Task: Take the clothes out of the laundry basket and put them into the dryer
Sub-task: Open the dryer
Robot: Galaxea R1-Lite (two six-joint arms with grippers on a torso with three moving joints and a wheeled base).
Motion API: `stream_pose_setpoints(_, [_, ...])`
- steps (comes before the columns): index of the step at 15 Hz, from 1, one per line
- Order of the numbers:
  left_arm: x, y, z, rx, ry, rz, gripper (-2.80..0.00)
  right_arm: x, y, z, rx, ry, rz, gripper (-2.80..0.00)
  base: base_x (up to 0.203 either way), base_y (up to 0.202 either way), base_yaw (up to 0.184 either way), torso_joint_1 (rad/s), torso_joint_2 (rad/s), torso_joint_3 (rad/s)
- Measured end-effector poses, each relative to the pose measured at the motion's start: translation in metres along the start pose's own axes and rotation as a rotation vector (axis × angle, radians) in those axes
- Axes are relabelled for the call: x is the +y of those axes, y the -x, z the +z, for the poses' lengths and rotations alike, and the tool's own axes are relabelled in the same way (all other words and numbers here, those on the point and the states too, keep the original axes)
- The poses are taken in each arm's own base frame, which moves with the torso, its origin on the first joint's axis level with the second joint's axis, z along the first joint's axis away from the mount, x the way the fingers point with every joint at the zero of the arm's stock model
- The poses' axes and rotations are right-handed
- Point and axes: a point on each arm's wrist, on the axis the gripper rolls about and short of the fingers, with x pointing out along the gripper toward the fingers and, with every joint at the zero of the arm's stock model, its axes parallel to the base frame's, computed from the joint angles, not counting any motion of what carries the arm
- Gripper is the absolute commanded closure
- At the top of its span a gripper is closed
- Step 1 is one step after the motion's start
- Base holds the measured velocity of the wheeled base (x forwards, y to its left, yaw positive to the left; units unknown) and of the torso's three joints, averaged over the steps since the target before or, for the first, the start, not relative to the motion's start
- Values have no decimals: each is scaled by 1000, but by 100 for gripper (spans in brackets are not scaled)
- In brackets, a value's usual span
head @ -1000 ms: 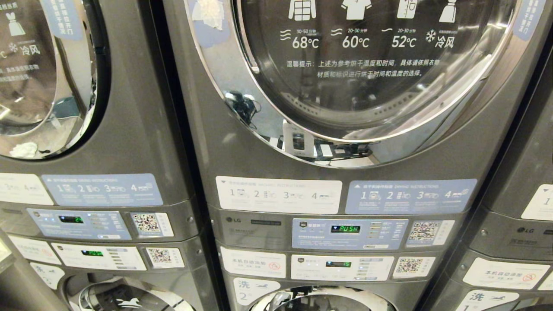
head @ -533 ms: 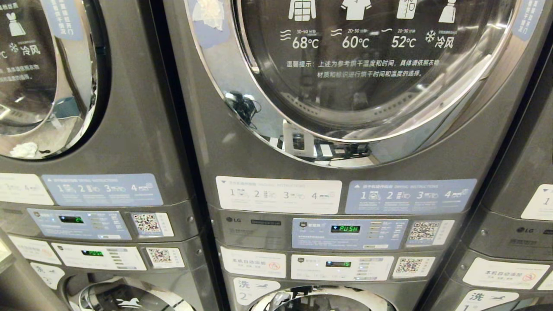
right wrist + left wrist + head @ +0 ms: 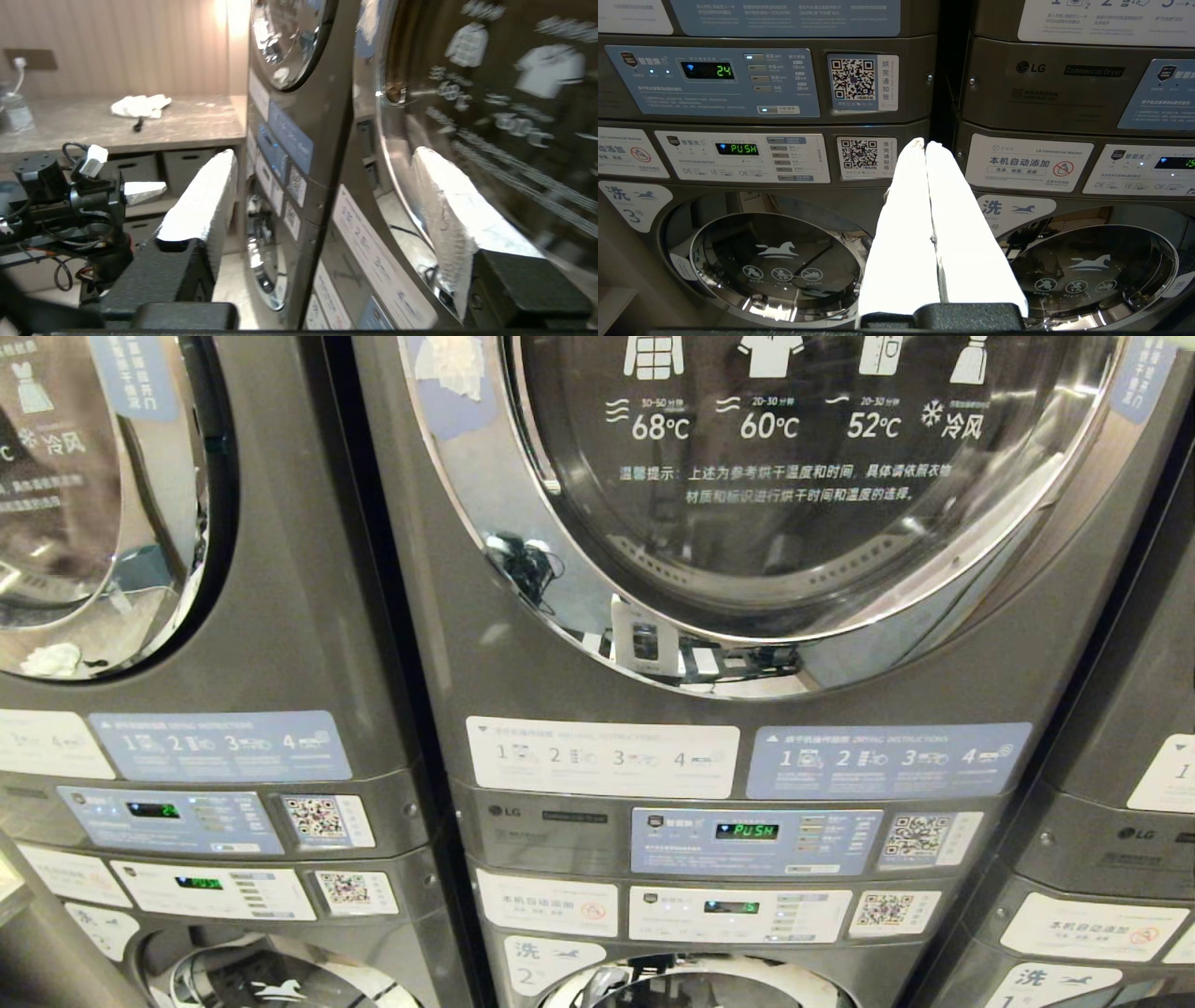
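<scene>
- Right gripper point(image 3: 322, 196): its two white-padded fingers point(image 3: 201, 196) stand wide apart with nothing between them, raised in front of the grey steel-fronted dryer with a round chrome-ringed glass door point(image 3: 467, 121). One finger lies across the lower curve of the door ring; the other points at the far edge of the neighbouring grey stacked machine point(image 3: 289, 116).
- Change: across the three head-view pictures the scene holds steady, and neither arm enters that view; any recent movement of the right arm therefore stays outside it.
- Dryer door, head view point(image 3: 803, 485): shut, its chrome ring unbroken, the green display below point(image 3: 747, 831) reading PUSH (an idle prompt, by the look of it).
- Left gripper point(image 3: 927, 224): its white fingers are pressed together, empty, and pointing at the gap between the two lower washer panels, well below the dryer door; it appears parked.
- Task things: no laundry basket shows in any view. The only cloth visible is a crumpled white rag point(image 3: 140, 105) on the grey countertop point(image 3: 187, 126), far off to the side of the right gripper's inner finger, beyond the machines.
- Meaning for the task: loading has not begun. Empty, spread fingers facing a shut door suggest that opening it is the step in hand.
</scene>
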Motion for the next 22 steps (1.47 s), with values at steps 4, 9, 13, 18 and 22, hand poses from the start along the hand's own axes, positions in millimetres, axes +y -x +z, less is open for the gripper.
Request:
stream_pose_setpoints(4, [0, 0, 0, 0, 0, 0, 0, -19, -81, -19, 17, 1, -47, -280, 0, 0, 0, 0, 0, 0])
stream_pose_setpoints(9, [0, 0, 0, 0, 0, 0, 0, -23, -167, -46, -69, 24, -184, -280, 0, 0, 0, 0, 0, 0])
stream_pose_setpoints(13, [0, 0, 0, 0, 0, 0, 0, -20, -209, -60, -137, 33, -167, -280, 0, 0, 0, 0, 0, 0])
stream_pose_setpoints(18, [0, 0, 0, 0, 0, 0, 0, -20, -248, -72, -238, 48, -165, -280, 0, 0, 0, 0, 0, 0])
stream_pose_setpoints(22, [0, 0, 0, 0, 0, 0, 0, -26, -268, -83, -256, 50, -175, -280, 0, 0, 0, 0, 0, 0])
